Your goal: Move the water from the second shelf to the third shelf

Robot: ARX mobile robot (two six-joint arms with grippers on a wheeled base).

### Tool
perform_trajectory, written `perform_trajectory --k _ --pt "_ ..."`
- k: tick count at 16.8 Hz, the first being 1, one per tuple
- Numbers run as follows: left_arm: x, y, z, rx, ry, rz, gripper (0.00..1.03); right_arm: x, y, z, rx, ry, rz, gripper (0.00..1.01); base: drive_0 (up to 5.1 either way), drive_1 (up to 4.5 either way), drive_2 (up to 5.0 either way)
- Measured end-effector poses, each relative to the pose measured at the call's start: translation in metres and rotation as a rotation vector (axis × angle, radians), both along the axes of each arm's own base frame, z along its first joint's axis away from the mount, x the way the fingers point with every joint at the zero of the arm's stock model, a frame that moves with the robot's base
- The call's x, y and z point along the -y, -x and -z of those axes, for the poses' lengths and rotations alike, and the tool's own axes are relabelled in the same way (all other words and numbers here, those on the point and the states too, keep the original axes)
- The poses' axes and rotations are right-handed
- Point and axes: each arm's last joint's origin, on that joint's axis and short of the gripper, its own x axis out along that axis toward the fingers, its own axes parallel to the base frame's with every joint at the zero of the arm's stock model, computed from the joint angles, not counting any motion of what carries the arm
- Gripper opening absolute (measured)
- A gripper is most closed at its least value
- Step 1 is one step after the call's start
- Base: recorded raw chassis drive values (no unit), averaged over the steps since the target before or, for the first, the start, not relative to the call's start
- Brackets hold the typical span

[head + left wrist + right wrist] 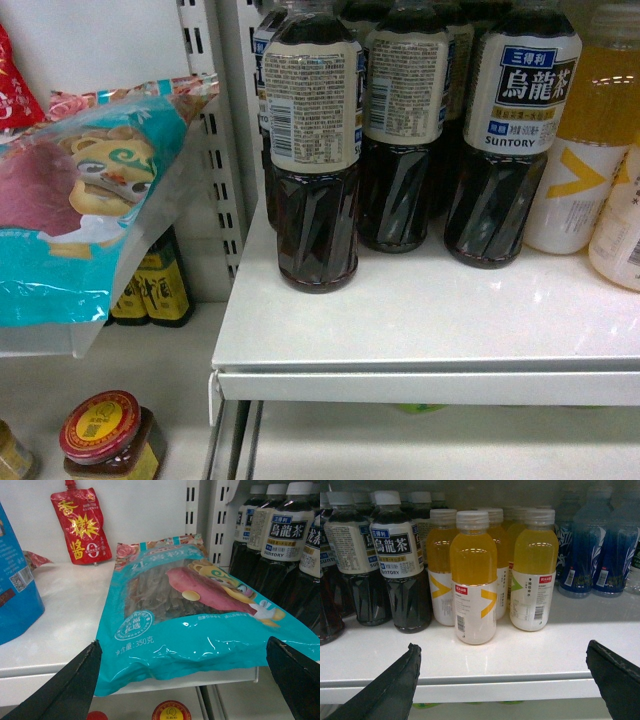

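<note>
We can spot the water bottles in the right wrist view right now. What we've got is a glossy white metal shelf with dark, faceted oolong tea bottles beside smooth yellow juice bottles, then ribbed blue bottles. On the next shelf over, a shiny teal noodle bag overhangs the edge. Left gripper and right gripper both have jaws wide apart, holding nothing.
</note>
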Motion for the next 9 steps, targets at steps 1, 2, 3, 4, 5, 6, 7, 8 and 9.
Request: perform_trajectory --k 1,2,3,4,5,6,7,8,9 --pt "0.0 0.0 0.0 0.0 0.0 0.0 0.98 0.0 0.0 0.0 0.0 0.0 0.0 0.98 0.0 0.0 0.0" --pt "0.0 0.0 0.0001 0.0 0.0 0.0 0.98 0.0 0.0 0.0 0.0 0.0 0.0 0.98 0.0 0.0 0.0" --pt "0.0 0.0 0.0001 0.0 0.0 0.0 0.98 0.0 0.0 0.0 0.0 0.0 0.0 0.98 0.0 0.0 0.0" --pt "0.0 0.0 0.0 0.0 0.0 0.0 0.98 0.0 0.0 0.0 0.0 0.0 0.0 0.98 0.0 0.0 0.0" --pt "0.0 0.0 0.0001 0.0 0.0 0.0 0.98 0.0 0.0 0.0 0.0 0.0 0.0 0.98 0.0 0.0 0.0" --pt "0.0 0.0 0.0 0.0 0.0 0.0 0.98 0.0 0.0 0.0 0.0 0.0 0.0 0.98 0.0 0.0 0.0" --pt "0.0 0.0 0.0 0.0 0.0 0.0 0.98 0.0 0.0 0.0 0.0 0.0 0.0 0.98 0.0 0.0 0.0" --pt "0.0 0.0 0.0 0.0 0.0 0.0 0.98 0.0 0.0 0.0 0.0 0.0 0.0 0.98 0.0 0.0 0.0" --pt "0.0 0.0 0.0 0.0 0.0 0.0 0.98 0.0 0.0 0.0 0.0 0.0 0.0 0.98 0.0 0.0 0.0"
